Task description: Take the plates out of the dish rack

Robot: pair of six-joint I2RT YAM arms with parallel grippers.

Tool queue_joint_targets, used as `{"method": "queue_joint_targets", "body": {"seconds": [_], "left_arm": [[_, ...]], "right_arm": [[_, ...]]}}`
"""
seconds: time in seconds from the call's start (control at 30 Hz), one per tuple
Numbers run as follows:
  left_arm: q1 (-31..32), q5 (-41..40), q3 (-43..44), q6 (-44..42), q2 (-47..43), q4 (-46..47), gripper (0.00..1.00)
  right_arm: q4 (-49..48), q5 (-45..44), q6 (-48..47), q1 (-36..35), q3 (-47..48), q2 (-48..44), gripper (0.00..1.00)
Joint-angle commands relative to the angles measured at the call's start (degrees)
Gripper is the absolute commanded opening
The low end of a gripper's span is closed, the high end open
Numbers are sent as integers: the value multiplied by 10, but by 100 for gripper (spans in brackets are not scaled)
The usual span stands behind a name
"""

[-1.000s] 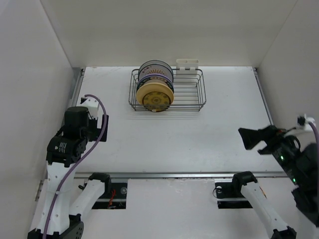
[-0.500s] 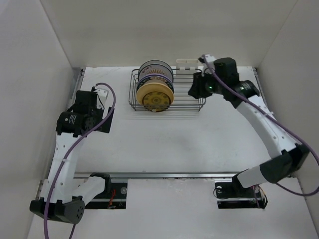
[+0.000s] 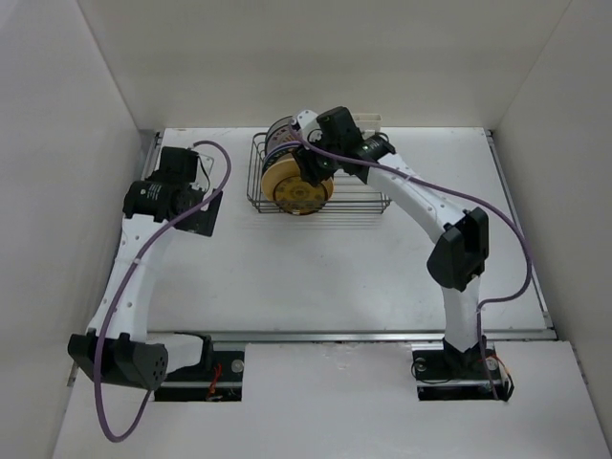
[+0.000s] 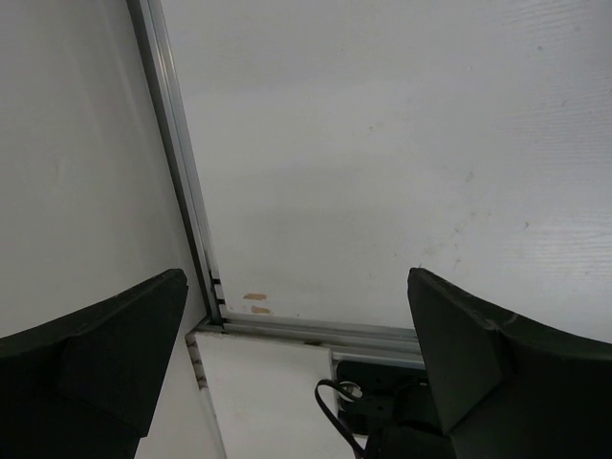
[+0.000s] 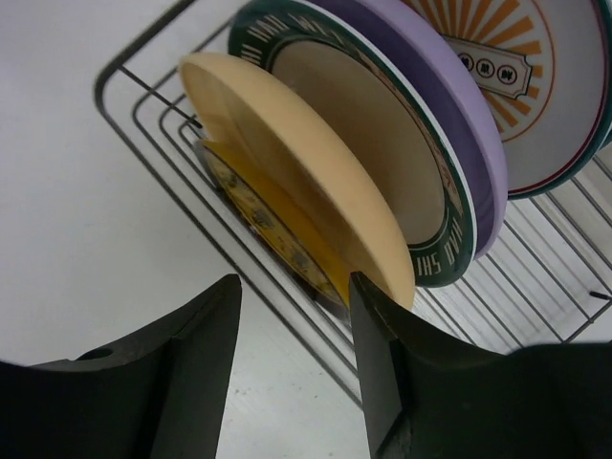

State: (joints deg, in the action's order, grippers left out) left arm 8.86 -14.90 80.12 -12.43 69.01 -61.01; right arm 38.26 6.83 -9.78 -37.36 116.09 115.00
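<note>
The dish rack [image 3: 359, 191] stands at the back of the table, with plates upright at its left end. In the right wrist view a small ochre patterned plate [image 5: 251, 212] stands foremost. Behind it come a pale yellow plate [image 5: 306, 182], a white plate with a dark rim [image 5: 382, 153], a lavender plate [image 5: 449, 115] and a plate with orange rays [image 5: 545, 67]. My right gripper [image 3: 311, 170] [image 5: 295, 320] is open and empty, close to the ochre and yellow plates' rims; one finger [image 5: 402, 363] is beside the yellow rim. My left gripper [image 3: 196, 216] [image 4: 296, 330] is open and empty.
The rack wires [image 5: 153, 96] run under the plates. A white cup [image 3: 368, 121] is clipped to the rack's back rim, partly behind the right arm. A metal rail [image 4: 182, 182] runs along the table's left edge against the wall [image 4: 67, 163].
My right arm has swung left from the rack's right end to over the plates. My left arm has shifted slightly toward the back.
</note>
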Motion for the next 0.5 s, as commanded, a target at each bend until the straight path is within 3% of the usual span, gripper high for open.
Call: {"method": "queue_joint_targets", "body": {"seconds": [0.0, 0.33, 0.47], "left_arm": [[-3, -17, 39, -11, 25, 13, 100], [-3, -17, 74, -17, 96, 39, 100], [-3, -29, 79, -41, 111, 61, 100]], "right_arm": [[1, -3, -23, 5, 51, 23, 55], [1, -17, -23, 5, 106, 101, 54], [1, -25, -18, 5, 86, 107, 43]]}}
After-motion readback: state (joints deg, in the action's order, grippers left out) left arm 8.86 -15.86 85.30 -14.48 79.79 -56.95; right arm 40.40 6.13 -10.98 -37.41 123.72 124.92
